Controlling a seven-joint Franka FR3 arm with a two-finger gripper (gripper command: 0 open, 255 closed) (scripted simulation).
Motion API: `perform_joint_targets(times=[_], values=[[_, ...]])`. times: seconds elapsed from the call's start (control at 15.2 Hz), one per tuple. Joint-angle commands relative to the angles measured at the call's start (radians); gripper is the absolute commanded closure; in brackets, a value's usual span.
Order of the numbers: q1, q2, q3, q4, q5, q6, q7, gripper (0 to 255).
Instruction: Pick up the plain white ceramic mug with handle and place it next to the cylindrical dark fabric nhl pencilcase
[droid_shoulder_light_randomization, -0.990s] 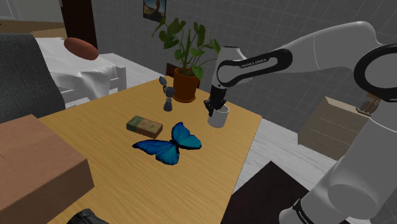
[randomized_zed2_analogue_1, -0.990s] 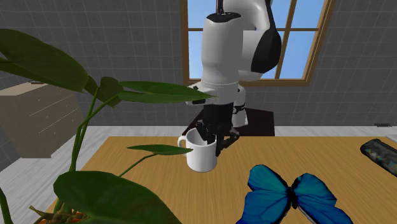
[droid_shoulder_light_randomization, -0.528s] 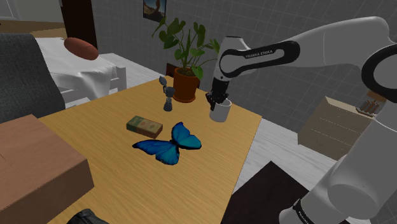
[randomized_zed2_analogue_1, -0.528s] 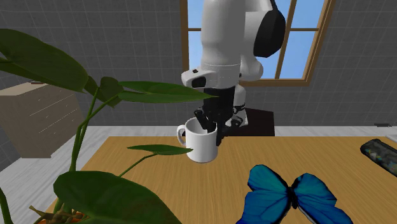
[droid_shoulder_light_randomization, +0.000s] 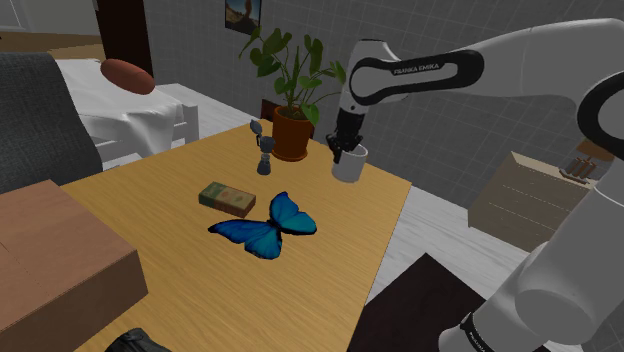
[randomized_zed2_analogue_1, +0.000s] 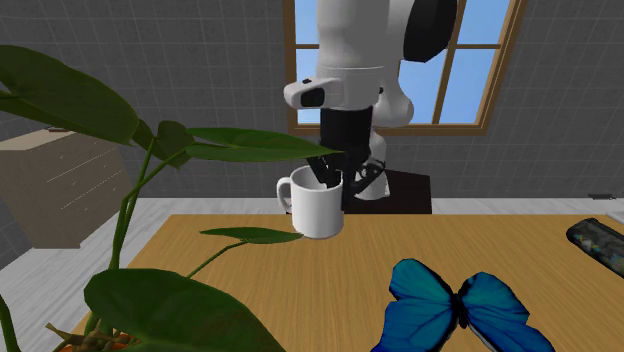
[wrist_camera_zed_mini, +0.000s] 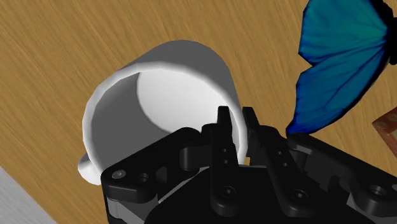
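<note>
The arm stretched out from its stand, forearm near level, hand pointing down. The gripper (droid_shoulder_light_randomization: 344, 149) pinched the white mug's (droid_shoulder_light_randomization: 348, 168) wall, one finger inside. The mug hung upright, apparently just clear of the table (droid_shoulder_light_randomization: 150, 230), near its far corner beside the potted plant (droid_shoulder_light_randomization: 292, 132).

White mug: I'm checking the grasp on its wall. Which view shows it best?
The wrist view: the white mug shows its open mouth, the tool clasping its wall, one finger inside, one outside. The second exterior view shows its side and handle; the shoulder view shows it far off.
</note>
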Motion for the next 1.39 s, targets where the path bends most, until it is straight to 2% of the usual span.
perform_joint_targets(times=[0.0,0.33,0.79,1.32], values=[[0.0,-0.008,0.0,0.02,0.001,-0.028,0.0,255],[0.0,-0.019,0.0,0.07,0.001,-0.089,-0.001,255],[0.079,-0.094,0.078,-0.02,0.01,-0.074,0.153,255],[0.169,-0.124,0.176,-0.052,0.024,-0.071,0.337,255]])
